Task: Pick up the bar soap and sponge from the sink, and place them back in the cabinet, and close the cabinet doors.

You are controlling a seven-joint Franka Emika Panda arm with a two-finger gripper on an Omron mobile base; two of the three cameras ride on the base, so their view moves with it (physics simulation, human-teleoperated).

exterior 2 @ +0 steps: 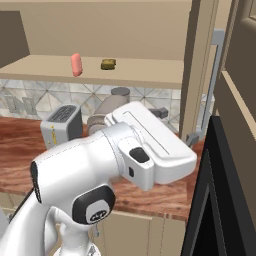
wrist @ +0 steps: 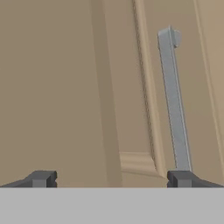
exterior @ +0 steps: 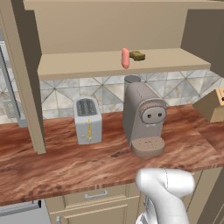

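Both items are already sitting on the cabinet point(exterior: 109, 26) shelf — the bar soap point(exterior: 125, 58) just beside the sponge point(exterior: 137, 55); the claw point(wrist: 111, 179) is gaping wide, gripping nothing, facing a door point(wrist: 65, 87) and its silver handle point(wrist: 174, 100); pushing flat on the panel, slowly, seems wisest; no writing is showing anywhere.

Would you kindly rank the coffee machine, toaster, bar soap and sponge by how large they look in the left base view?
1. Coffee machine, largest.
2. Toaster.
3. Bar soap and sponge: both small and close in size, so unranked; they also sit farther back on the cabinet shelf, so they may look smaller.
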